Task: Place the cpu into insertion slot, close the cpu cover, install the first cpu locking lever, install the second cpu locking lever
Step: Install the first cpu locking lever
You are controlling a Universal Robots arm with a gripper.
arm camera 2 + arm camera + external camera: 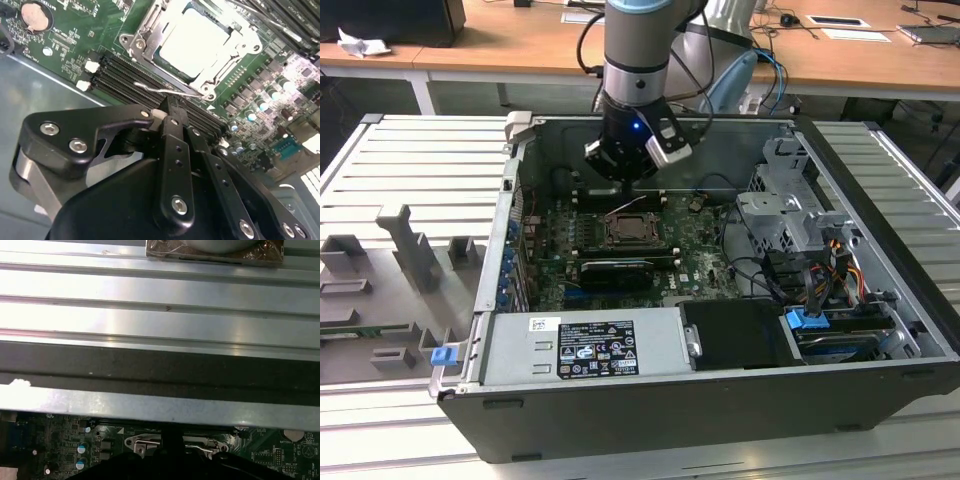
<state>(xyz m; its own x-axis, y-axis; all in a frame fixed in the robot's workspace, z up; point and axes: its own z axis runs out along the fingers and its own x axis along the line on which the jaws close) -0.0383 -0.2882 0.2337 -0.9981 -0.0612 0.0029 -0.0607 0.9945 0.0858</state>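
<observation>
Gripper (167, 112) hangs inside the open computer case (720, 390), just above the green circuit board (75, 35). Fingers (172, 150) pressed together, nothing between them. A thin wire locking lever (165, 91) lies just past the fingertips, close to touching; contact cannot be judged. Beyond the lever: cpu (192, 42) seated in the insertion slot (235, 37), with the cpu cover (150, 37) lying down around it. Black memory slots (125, 75) run between the gripper tip and the socket. In the exterior view the gripper (625, 180) is above the memory slots just beside the socket (632, 232).
</observation>
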